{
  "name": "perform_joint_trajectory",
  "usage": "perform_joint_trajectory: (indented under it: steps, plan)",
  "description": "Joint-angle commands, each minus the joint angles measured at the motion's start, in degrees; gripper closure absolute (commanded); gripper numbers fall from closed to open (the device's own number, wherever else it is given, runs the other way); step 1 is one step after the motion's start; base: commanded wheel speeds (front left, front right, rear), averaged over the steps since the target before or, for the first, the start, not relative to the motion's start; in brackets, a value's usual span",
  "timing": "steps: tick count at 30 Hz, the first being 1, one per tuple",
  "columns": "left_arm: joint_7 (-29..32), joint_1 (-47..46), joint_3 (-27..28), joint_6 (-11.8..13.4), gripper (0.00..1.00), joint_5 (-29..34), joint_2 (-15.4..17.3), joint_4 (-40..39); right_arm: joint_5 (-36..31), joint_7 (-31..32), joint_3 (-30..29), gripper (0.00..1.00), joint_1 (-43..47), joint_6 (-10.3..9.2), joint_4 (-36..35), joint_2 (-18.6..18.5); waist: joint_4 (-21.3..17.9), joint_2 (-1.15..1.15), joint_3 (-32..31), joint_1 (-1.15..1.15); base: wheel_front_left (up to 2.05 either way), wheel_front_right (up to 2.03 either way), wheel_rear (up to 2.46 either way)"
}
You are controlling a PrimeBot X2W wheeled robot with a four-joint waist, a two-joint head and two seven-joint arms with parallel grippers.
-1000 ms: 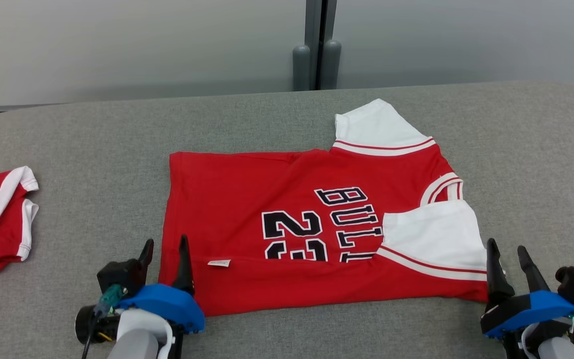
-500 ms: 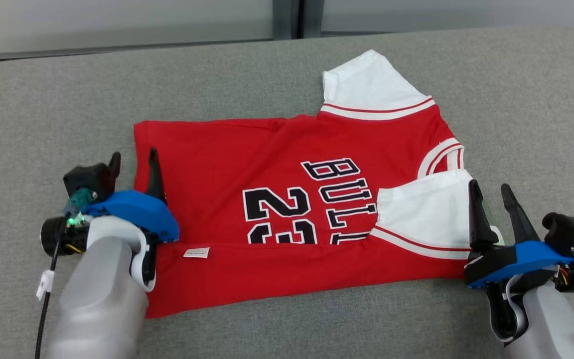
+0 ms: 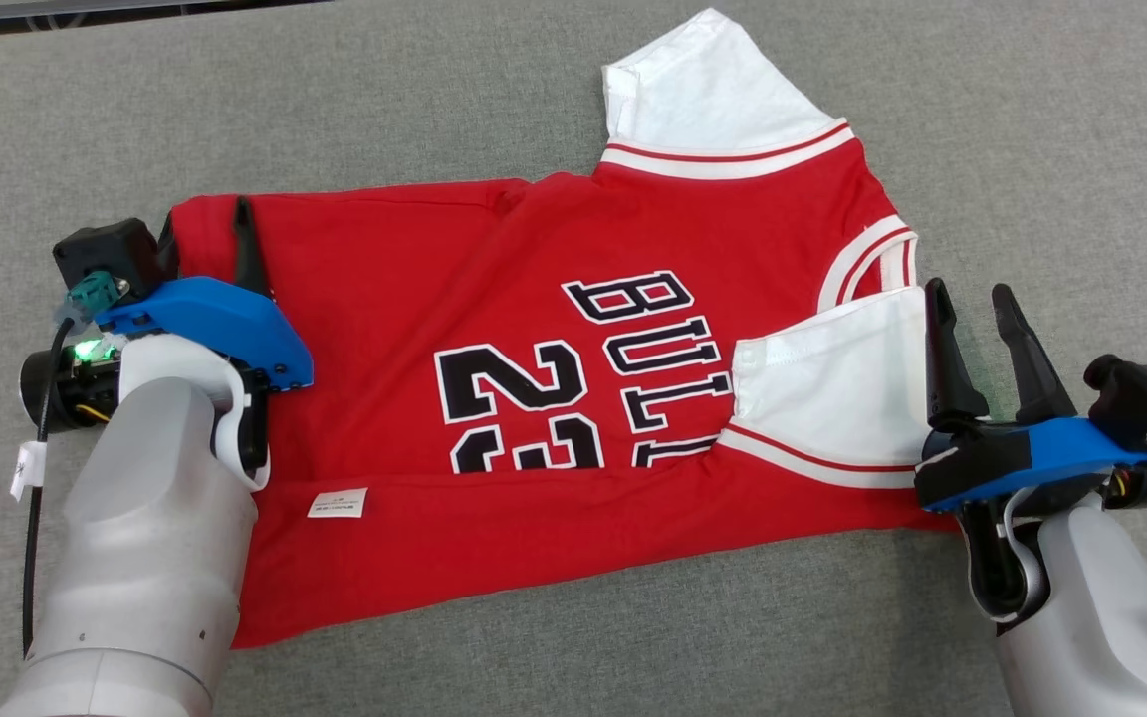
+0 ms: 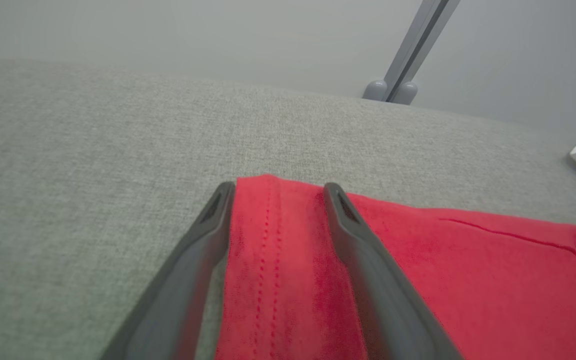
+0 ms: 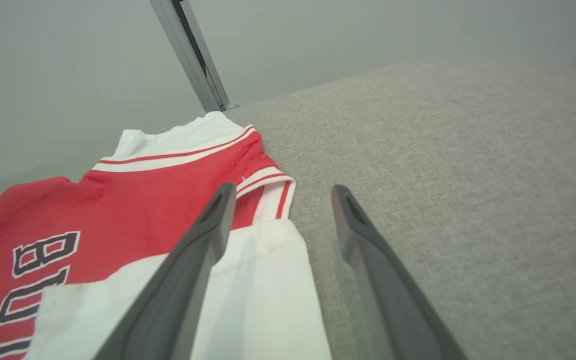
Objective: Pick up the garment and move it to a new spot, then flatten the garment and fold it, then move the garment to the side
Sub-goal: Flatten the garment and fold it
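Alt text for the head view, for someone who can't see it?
A red jersey with white sleeves lies on a grey surface, near edge folded over. The open left gripper is at its hem corner, the open right gripper at a sleeve edge.

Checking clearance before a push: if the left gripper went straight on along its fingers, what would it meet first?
Probably the hem corner of the jersey, lying between the fingers of the open left gripper; past that, bare grey table cover. Its height above the cloth is unclear.
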Motion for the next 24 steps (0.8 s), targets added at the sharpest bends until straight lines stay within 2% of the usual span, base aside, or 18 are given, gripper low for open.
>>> perform_joint_trajectory:
  steps: [1, 2, 3, 8, 12, 24]
  plan:
    - [-0.13, -0.99, -0.08, -0.01, 0.55, 0.14, 0.09, 0.26, 0.40, -0.30, 0.15, 0.00, -1.28, 0.00, -0.38, -0.40, 0.01, -0.02, 0.15, 0.00, 0.00, 0.00, 0.00]
    - [-0.13, -1.23, -0.01, -0.08, 0.86, 0.10, -0.01, 0.15, 0.38, -0.30, 0.44, 0.00, -1.73, 0.00, -0.59, -0.63, 0.00, -0.02, 0.35, 0.00, 0.00, 0.00, 0.00]
    - [-0.14, -1.40, -0.10, 0.06, 1.00, 0.41, -0.01, -0.41, 0.33, -0.30, 0.83, 0.00, -2.09, 0.00, -0.66, -0.96, 0.07, -0.02, 0.54, 0.00, 0.00, 0.00, 0.00]
    - [-0.14, -1.40, -0.61, 0.45, 1.00, 1.57, -0.69, -3.04, 0.14, -0.30, 2.99, 0.00, -7.08, 0.00, 0.66, -3.54, 1.09, -0.02, 1.45, 0.00, 0.00, 0.00, 0.00]
    - [-0.14, -1.58, -0.96, 0.18, 1.00, 2.41, -1.55, -5.53, 0.71, 0.09, 5.96, 0.00, -13.85, 0.00, 5.64, -6.02, 2.76, -0.02, 2.67, 0.00, 0.00, 0.00, 0.00]
    - [-0.15, -1.72, -4.59, -1.05, 1.00, 1.53, -4.25, -13.46, 2.20, 10.13, 11.43, 0.00, -35.91, 0.00, 22.50, -11.64, 10.56, -0.02, 8.20, 0.00, 0.00, 0.00, 0.00]
